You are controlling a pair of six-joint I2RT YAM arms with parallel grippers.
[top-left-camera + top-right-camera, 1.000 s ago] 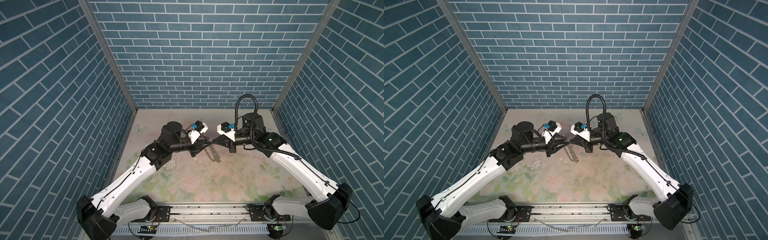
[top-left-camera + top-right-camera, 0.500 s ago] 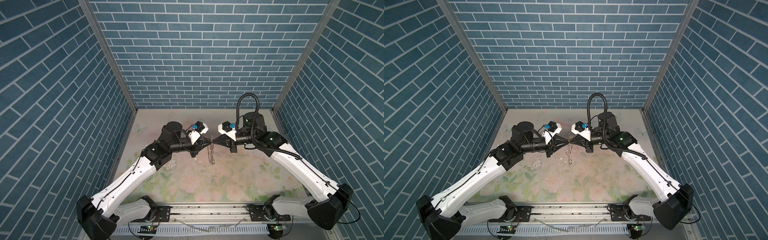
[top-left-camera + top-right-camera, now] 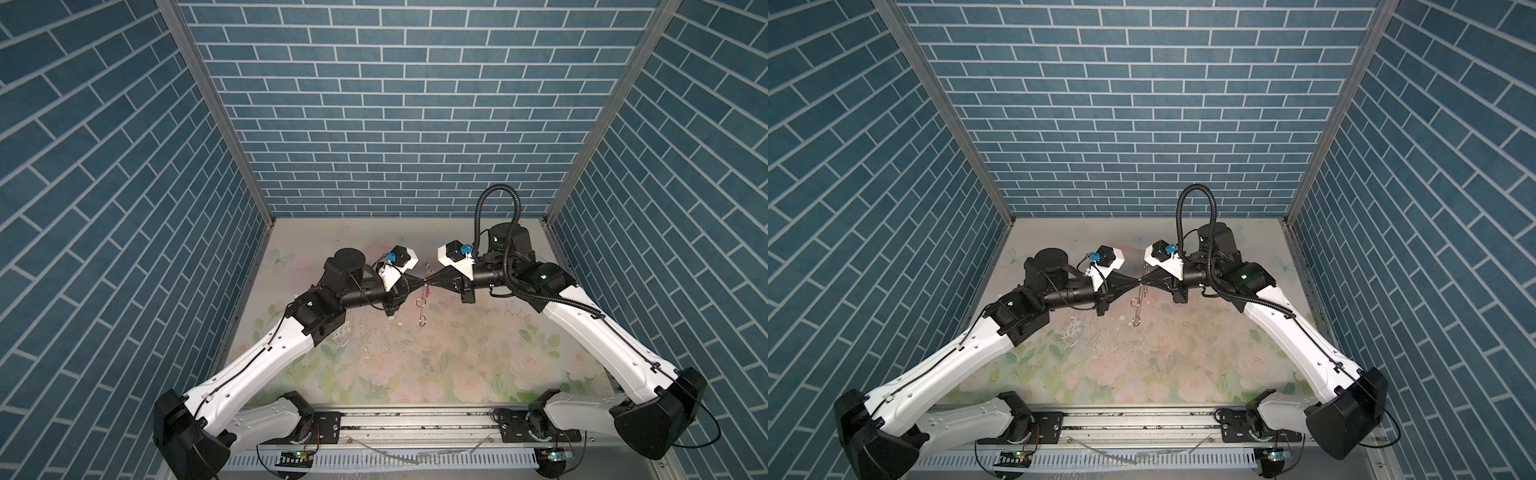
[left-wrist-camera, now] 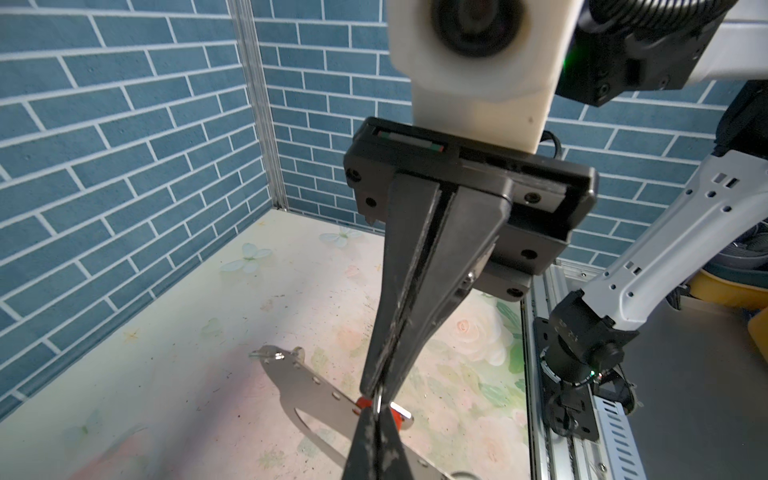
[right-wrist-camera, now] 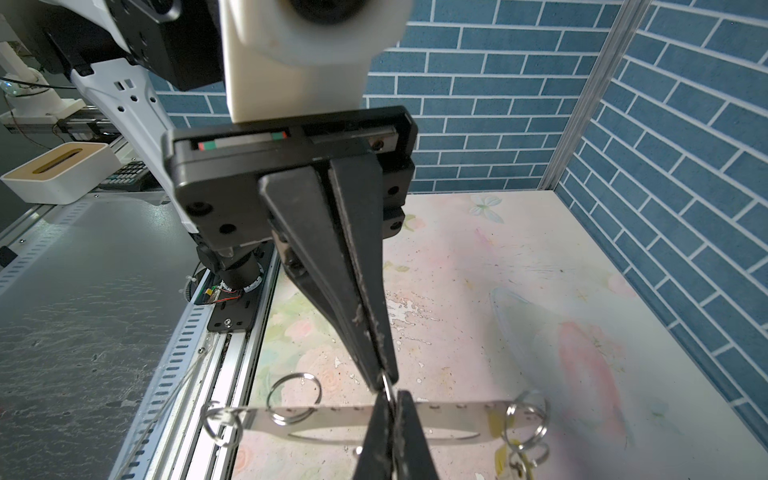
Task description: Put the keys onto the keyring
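Fingertips (image 3: 417,282) of left gripper (image 3: 422,284) and right gripper (image 3: 430,282) meet tip to tip, mid-frame in both top views; keyring (image 3: 422,309) hangs beneath. Left wrist view, lower centre: both pairs clamped tight on one split ring (image 4: 378,402), red tag (image 4: 363,402) just beside. Right wrist view: same pinch; spare rings (image 5: 293,392) lower left. Likely step: threading the ring. Next: small, steady twist, no slip.

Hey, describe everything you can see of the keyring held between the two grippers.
The keyring is a flat, shiny silver metal strip with a row of small holes along one edge and a long slot. Split rings hang from several holes. It hangs clear of the table by one of its rings, pinched between the left gripper and the right gripper, both shut.
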